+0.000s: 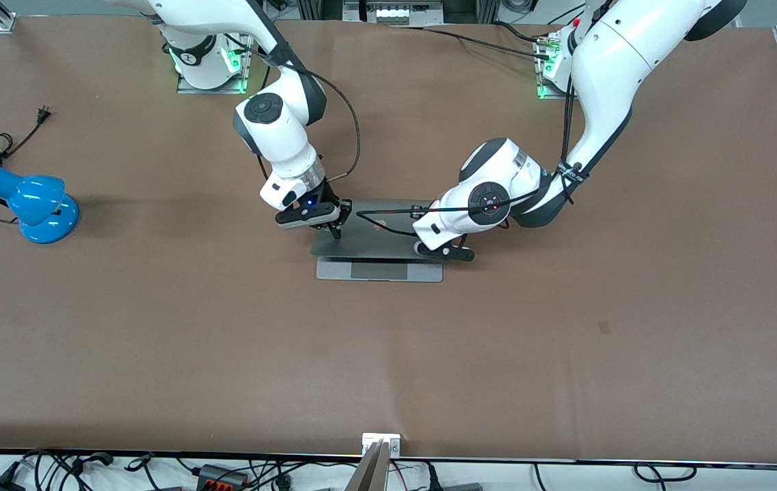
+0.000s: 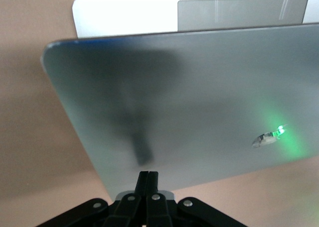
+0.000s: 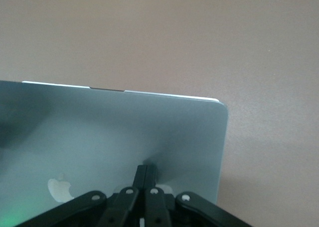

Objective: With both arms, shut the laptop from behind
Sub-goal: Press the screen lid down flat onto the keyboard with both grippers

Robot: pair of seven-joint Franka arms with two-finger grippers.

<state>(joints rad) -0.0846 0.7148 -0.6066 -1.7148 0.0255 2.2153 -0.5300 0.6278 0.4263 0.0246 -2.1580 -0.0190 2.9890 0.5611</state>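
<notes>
Pressing one laptop lid: two closed grippers, left gripper, right gripper.

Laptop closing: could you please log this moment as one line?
laptop: lid partly lowered | left gripper: shut, on lid back | right gripper: shut, on lid back

Desk lamp: blue, on the tabletop toward the right arm's end, black cord unplugged.
</notes>
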